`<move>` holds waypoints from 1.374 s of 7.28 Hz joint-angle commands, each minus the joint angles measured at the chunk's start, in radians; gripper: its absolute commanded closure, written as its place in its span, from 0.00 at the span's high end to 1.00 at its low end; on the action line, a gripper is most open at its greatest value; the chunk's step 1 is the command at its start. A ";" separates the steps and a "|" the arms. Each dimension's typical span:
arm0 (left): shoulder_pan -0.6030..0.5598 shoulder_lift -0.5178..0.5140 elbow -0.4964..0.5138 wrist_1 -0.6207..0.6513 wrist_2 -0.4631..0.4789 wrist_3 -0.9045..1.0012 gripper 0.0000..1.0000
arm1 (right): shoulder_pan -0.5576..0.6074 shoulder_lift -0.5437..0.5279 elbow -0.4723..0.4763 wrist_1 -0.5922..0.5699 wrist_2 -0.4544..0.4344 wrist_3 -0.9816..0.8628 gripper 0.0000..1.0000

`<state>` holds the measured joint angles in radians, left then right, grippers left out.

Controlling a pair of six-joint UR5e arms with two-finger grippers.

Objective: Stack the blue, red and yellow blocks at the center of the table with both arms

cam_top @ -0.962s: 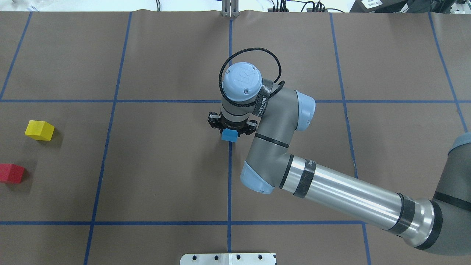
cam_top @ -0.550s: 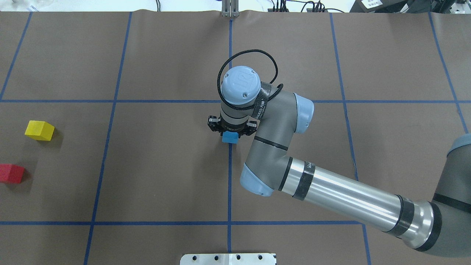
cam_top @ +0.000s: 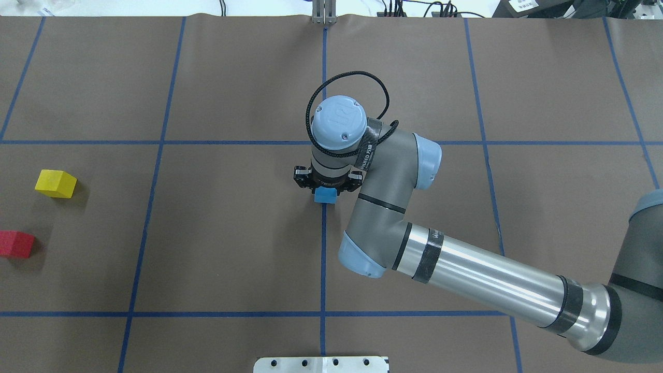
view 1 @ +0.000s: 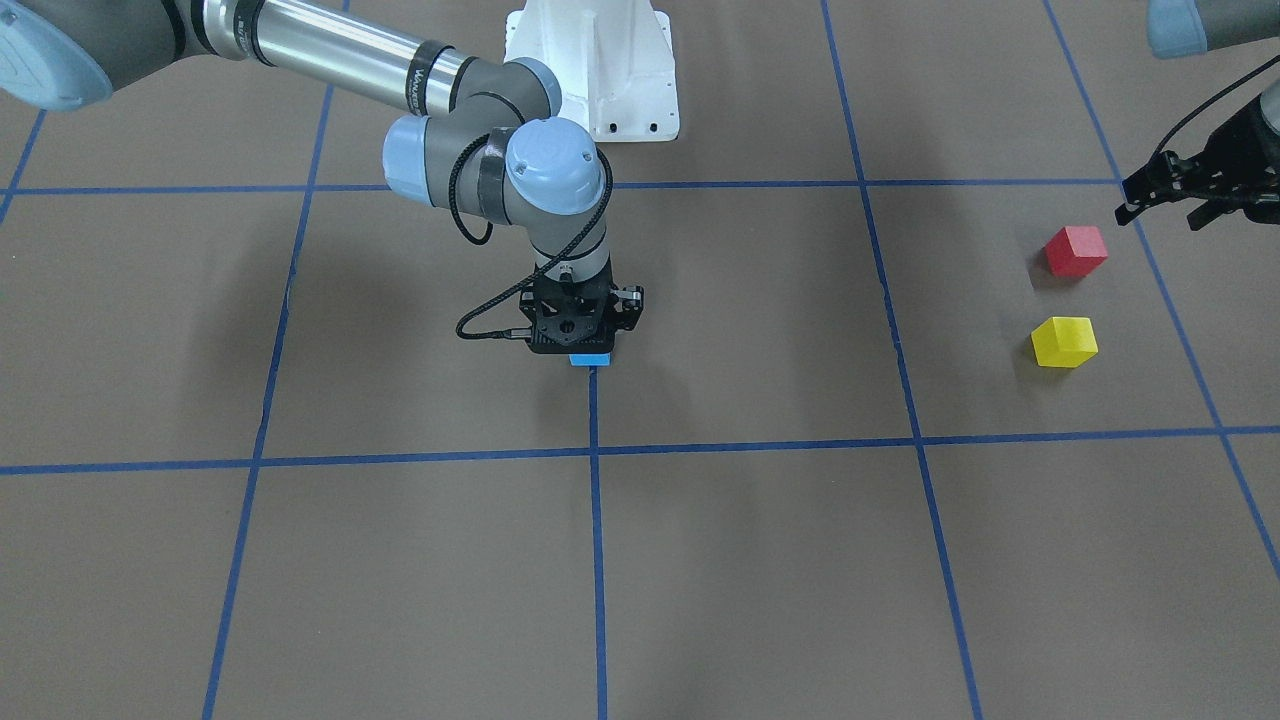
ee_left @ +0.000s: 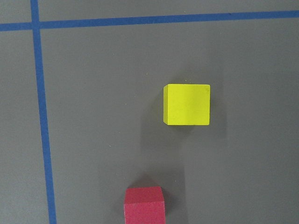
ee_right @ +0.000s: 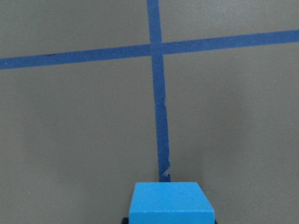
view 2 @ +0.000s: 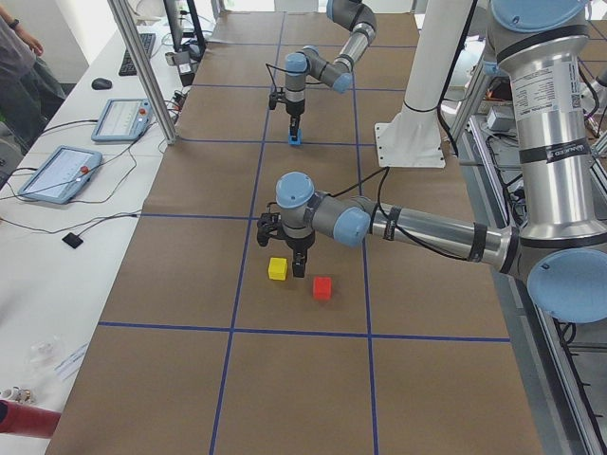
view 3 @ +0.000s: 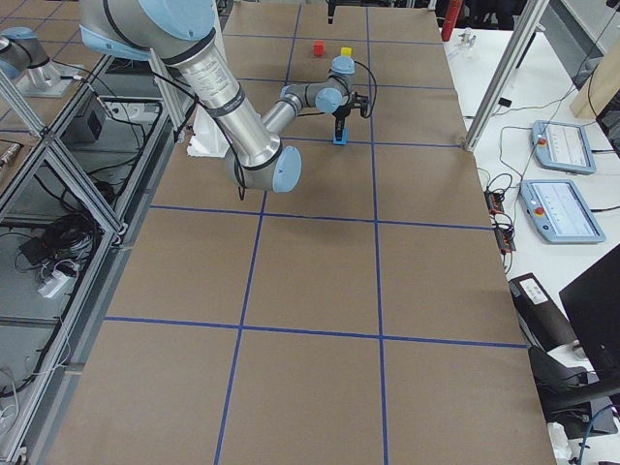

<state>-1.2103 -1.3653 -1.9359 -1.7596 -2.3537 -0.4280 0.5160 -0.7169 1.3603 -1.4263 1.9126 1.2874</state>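
The blue block is pinched at center by the right gripper. 2 are left unstacked; the left gripper is spread.

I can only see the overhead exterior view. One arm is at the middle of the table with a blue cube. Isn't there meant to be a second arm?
Observer: Yes. The front-facing view shows the left gripper hanging beside the red block, beyond your picture's left edge.
Operator: Is it carrying anything?
Observer: No. In the left side view nothing is between its fingers, and the yellow block lies on the table just below.
Operator: How high is the blue cube?
Observer: The left side view puts the blue block right down at table level under the right gripper. I cannot tell whether it touches.
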 commanded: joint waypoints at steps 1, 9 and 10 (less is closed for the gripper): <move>0.000 0.000 0.000 -0.001 0.001 0.000 1.00 | -0.001 0.002 0.000 0.001 -0.001 0.004 0.99; 0.112 0.034 0.150 -0.255 0.048 -0.161 1.00 | 0.114 -0.221 0.285 -0.005 0.088 -0.003 0.99; 0.127 0.035 0.226 -0.350 0.051 -0.204 1.00 | 0.114 -0.261 0.293 0.000 0.077 -0.005 0.99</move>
<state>-1.1114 -1.3371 -1.7896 -1.9953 -2.3105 -0.5731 0.6248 -0.9161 1.6168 -1.4298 1.9956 1.2843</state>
